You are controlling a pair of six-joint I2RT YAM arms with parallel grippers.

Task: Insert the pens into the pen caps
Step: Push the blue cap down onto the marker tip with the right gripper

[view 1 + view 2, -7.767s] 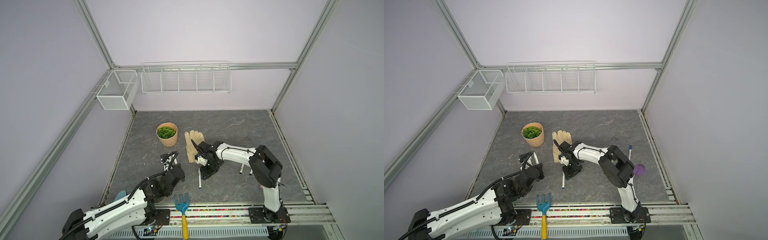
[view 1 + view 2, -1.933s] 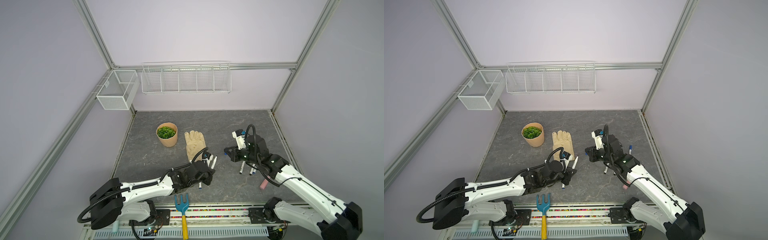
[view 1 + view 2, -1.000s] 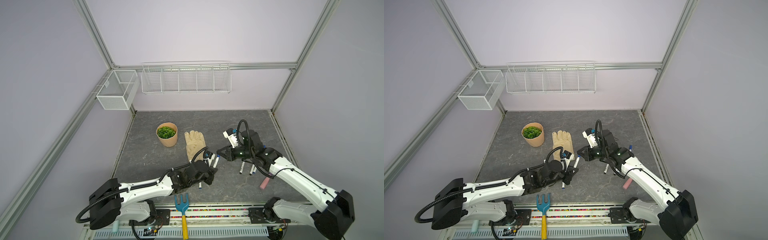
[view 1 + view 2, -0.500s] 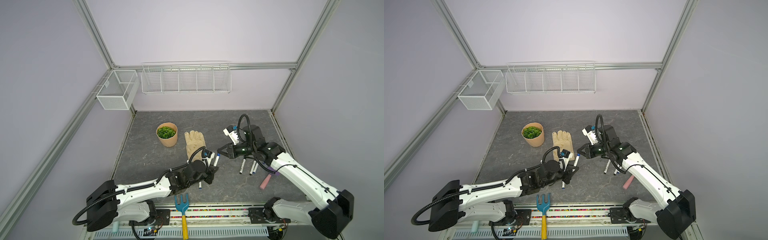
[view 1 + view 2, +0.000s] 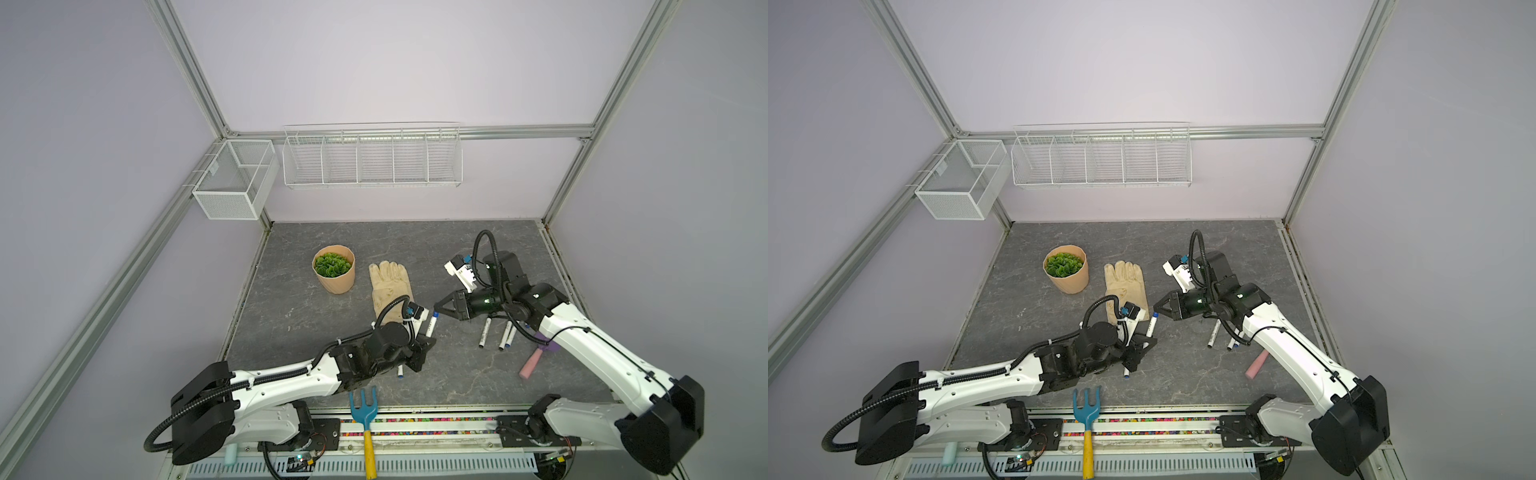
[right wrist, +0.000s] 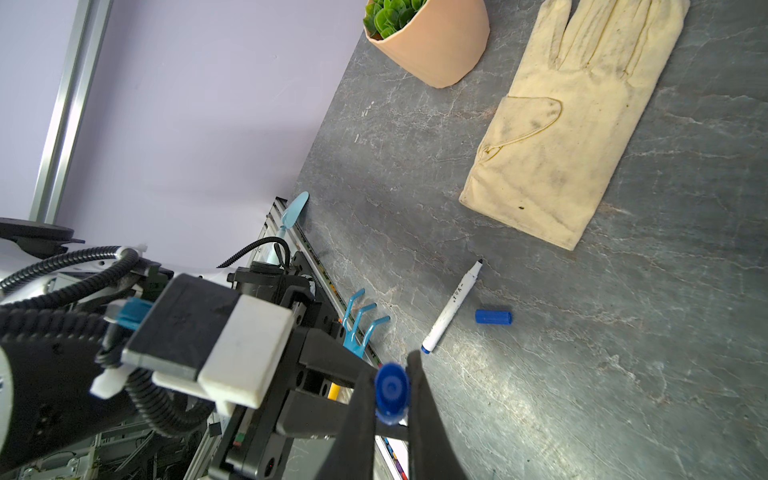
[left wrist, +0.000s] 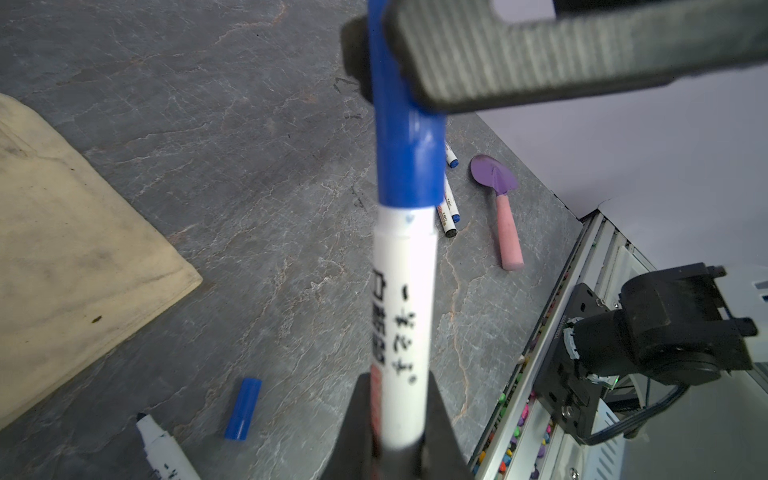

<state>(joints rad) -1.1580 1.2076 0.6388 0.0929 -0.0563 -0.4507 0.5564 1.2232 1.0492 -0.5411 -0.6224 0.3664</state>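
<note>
One capping is under way and at least one more is left. The left hand (image 5: 424, 343) is clamped on the lower barrel of a white pen (image 7: 405, 299) and holds it tilted above the worktop (image 5: 332, 332). The right hand (image 6: 390, 380) is pinched shut on the blue cap (image 7: 409, 158) at the pen's top end. In the left wrist view the cap sits over the tip with only a narrow white shoulder showing below its rim. It looks nearly or fully seated, though whether it has clicked home cannot be told. A second pen (image 6: 451, 307) lies on the worktop near the cuff of the glove (image 6: 582, 124) with its dark tip bare. A loose blue cap (image 6: 493, 317) lies just beside it, not touching; that pair is plainly not yet done. Three more pens (image 5: 484, 332) lie close together under the right arm, near the trowel (image 7: 507, 224). They are too small to tell whether they carry caps, and no loose caps show beside them.
</note>
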